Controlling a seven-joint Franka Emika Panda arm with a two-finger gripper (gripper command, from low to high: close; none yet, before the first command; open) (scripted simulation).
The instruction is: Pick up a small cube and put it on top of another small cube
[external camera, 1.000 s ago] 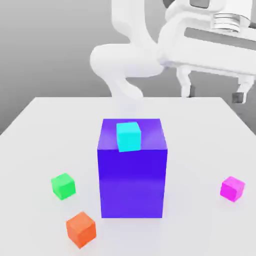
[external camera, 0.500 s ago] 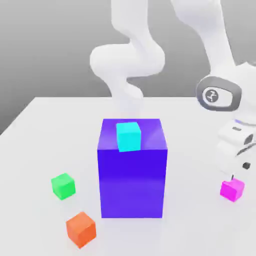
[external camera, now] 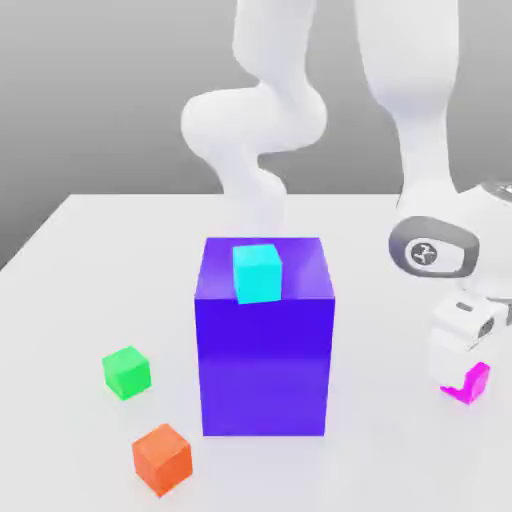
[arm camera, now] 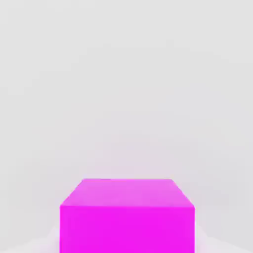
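Observation:
The small magenta cube (external camera: 476,382) rests on the white table at the exterior view's right, with its left part hidden behind my hand. My gripper (external camera: 463,368) has come down onto it and is shut on it. In the hand view the magenta cube (arm camera: 127,215) looms very close, with bare table beyond it. A cyan small cube (external camera: 257,272) sits on top of the big blue-violet block (external camera: 265,350) in the middle. A green small cube (external camera: 126,372) and an orange small cube (external camera: 162,458) lie on the table at the exterior view's left.
The tall blue-violet block stands just left of my hand in the exterior view. The arm's base and links (external camera: 255,130) rise behind that block. The white table (external camera: 90,250) has its right edge close to the magenta cube.
The hand has dropped from high above the table's right side down onto the magenta cube, and the gripper has gone from open to shut. The other cubes have not moved.

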